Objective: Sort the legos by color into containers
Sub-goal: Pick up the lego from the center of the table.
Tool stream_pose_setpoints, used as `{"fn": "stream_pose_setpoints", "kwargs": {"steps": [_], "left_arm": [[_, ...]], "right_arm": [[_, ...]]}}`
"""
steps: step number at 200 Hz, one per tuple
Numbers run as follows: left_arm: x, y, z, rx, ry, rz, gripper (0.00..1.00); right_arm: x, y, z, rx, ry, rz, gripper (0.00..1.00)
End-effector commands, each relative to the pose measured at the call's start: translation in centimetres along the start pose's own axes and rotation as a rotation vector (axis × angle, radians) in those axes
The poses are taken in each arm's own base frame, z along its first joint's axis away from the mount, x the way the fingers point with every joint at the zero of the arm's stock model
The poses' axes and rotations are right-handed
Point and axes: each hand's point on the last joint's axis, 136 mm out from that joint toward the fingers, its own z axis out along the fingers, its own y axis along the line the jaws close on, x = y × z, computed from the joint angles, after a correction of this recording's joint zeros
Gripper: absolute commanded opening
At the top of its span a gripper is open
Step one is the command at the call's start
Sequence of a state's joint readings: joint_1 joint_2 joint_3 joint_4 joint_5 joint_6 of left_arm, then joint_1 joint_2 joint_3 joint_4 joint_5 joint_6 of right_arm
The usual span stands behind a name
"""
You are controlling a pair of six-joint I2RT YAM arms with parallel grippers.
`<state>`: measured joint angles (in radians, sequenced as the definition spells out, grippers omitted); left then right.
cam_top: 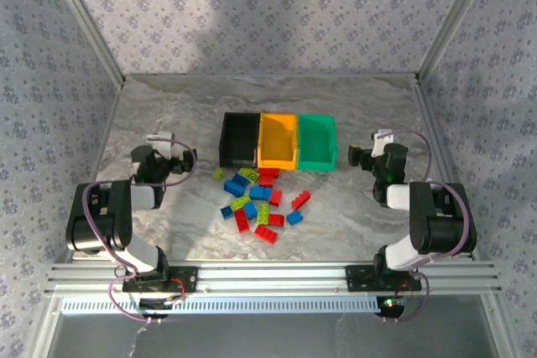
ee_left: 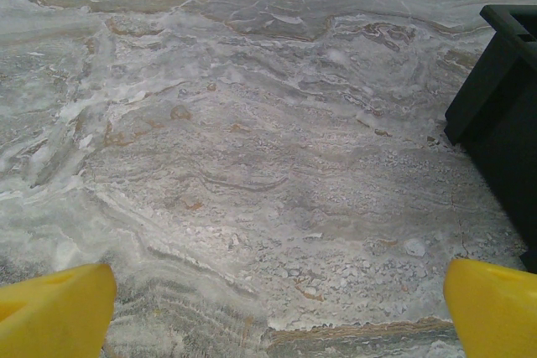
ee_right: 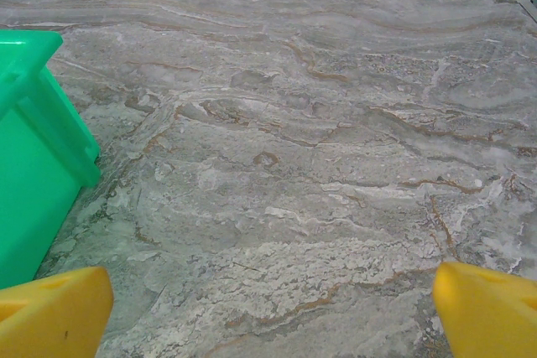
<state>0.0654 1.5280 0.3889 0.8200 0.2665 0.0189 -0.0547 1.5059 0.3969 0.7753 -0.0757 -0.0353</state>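
The legos [cam_top: 256, 199] lie in a loose heap of red, blue and lime green bricks on the marbled table [cam_top: 361, 215], just on the near side of the orange-yellow bin [cam_top: 278, 142], toward my bases. One lime brick [cam_top: 218, 173] sits a little apart from the heap, to the near left of that bin. The orange-yellow bin stands in the middle of a row, with the black bin [cam_top: 239, 140] touching its left side and the green bin [cam_top: 316, 142] touching its right side.

My left gripper [ee_left: 277, 312] hovers well to the left of the orange-yellow bin, beyond the black bin, whose corner shows at the right edge of my left wrist view. Its yellow fingers [ee_left: 54, 312] are spread wide over bare table and hold nothing.

My right gripper [ee_right: 273, 312] hangs well to the right of the orange-yellow bin, past the green bin. Its fingers [ee_right: 487, 312] are spread wide too, with only table between them.
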Motion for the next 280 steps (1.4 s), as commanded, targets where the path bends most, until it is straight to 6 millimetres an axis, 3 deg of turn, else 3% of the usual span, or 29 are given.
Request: {"fn": "stream_pose_setpoints", "kwargs": {"steps": [1,280], "left_arm": [[-0.82,-0.33,-0.16,0.023,-0.039,0.032,1.00],[-0.76,-0.25,-0.17,0.019,-0.038,0.030,1.00]], "right_arm": [[0.38,0.17,0.05,-0.008,0.007,-0.012,1.00],[0.19,-0.61,0.05,0.070,0.010,-0.015,1.00]]}}
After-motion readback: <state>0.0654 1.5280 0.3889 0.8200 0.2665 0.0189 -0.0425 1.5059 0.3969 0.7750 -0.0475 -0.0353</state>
